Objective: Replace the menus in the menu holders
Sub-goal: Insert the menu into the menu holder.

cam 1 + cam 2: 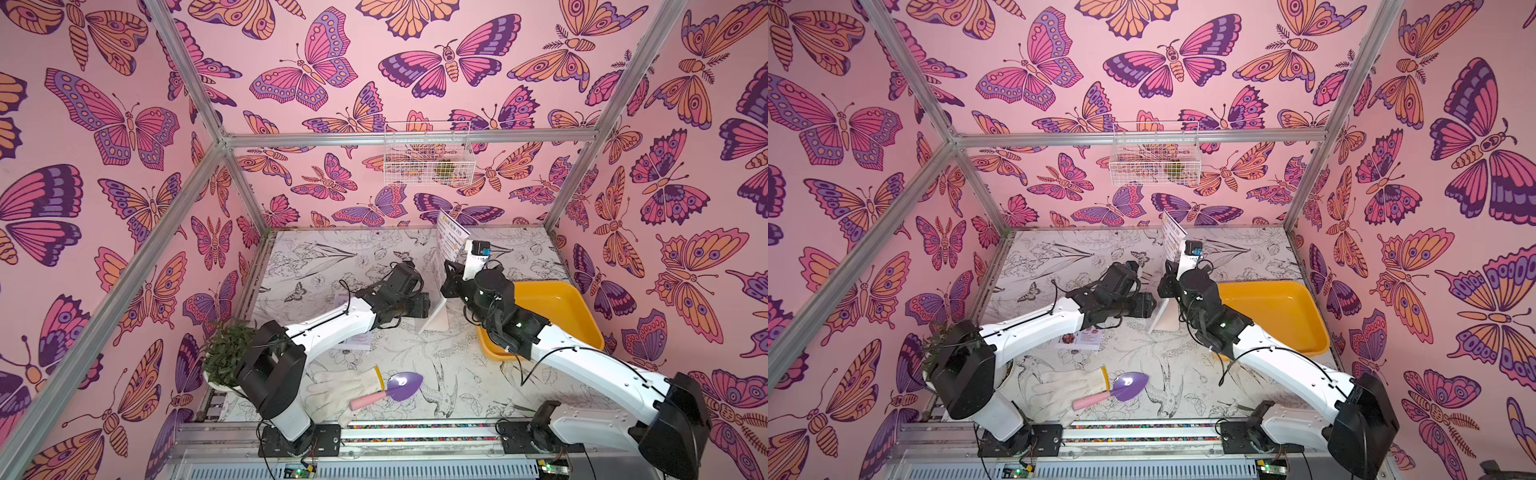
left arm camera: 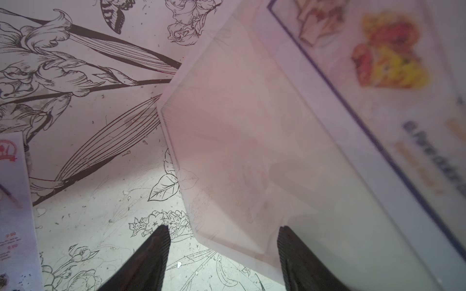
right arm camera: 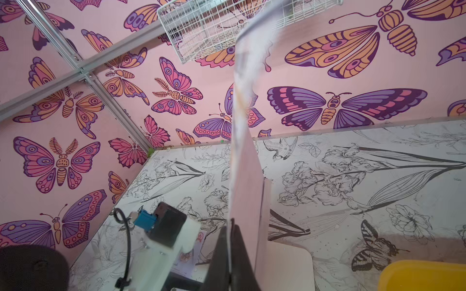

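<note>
- Pink butterfly wallpaper (image 1: 291, 62) covers the walls, and a white wire basket (image 1: 428, 153) hangs on the back wall at 12 o'clock.
- Read the table (image 1: 332, 257), printed with black-line flowers and birds, as a clock face seen from the top views, with the arm bases at 6.
- The menu holder (image 1: 434, 322) stands about the centre, its white foot flat on the print and its panel upright.
- The right gripper (image 3: 230, 224) has its jaws pinched together on the lower edge of the DIM SUM INN menu (image 1: 451, 237).
- This sheet rises from the holder toward 12 o'clock, and its top curls over.
- In the right wrist view the sheet runs close alongside the holder's panel. Whether its bottom edge sits in the slot cannot be told.
- The left gripper (image 2: 224, 228) is at the holder's 9 o'clock side with its jaws apart.
- A corner of the clear panel lies between its fingers (image 2: 153, 257). Whether they touch it cannot be told.
- The Special Menu sheet (image 1: 1081, 340) lies flat on the table at the holder's 8 o'clock, partly under the left arm.
- A yellow tray (image 1: 557, 307) sits at 3 o'clock, and the right arm crosses its near corner.
- A potted plant (image 1: 226, 349) stands at 8 o'clock beside the left arm's base.
- A white glove (image 1: 345, 386) lies between 6 and 7 o'clock.
- A purple trowel (image 1: 401, 380) rests its pink handle on the glove.
</note>
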`<state>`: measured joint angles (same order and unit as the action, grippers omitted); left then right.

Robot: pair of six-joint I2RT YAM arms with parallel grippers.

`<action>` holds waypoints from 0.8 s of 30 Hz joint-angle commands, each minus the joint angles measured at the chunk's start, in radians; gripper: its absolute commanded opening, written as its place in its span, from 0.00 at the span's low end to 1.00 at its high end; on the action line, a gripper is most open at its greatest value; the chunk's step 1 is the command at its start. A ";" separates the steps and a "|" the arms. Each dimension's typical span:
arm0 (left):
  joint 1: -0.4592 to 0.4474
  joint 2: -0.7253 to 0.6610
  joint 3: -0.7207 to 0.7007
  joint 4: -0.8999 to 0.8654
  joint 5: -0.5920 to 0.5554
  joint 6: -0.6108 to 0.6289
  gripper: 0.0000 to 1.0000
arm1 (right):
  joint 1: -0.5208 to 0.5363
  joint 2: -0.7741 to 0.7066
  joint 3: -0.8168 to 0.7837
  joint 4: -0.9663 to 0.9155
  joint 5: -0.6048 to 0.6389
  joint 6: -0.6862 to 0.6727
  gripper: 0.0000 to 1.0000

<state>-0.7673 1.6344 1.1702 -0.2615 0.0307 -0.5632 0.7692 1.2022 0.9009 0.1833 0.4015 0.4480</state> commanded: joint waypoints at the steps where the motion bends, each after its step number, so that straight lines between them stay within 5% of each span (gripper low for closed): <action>1: -0.005 -0.037 -0.017 0.004 0.000 -0.006 0.70 | 0.010 -0.017 -0.002 0.017 0.025 -0.014 0.00; 24: -0.004 -0.036 -0.023 0.015 -0.014 -0.011 0.70 | 0.032 -0.055 -0.056 0.027 0.020 0.041 0.03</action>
<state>-0.7670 1.6184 1.1648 -0.2596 0.0296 -0.5667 0.7944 1.1648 0.8646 0.1921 0.4004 0.4736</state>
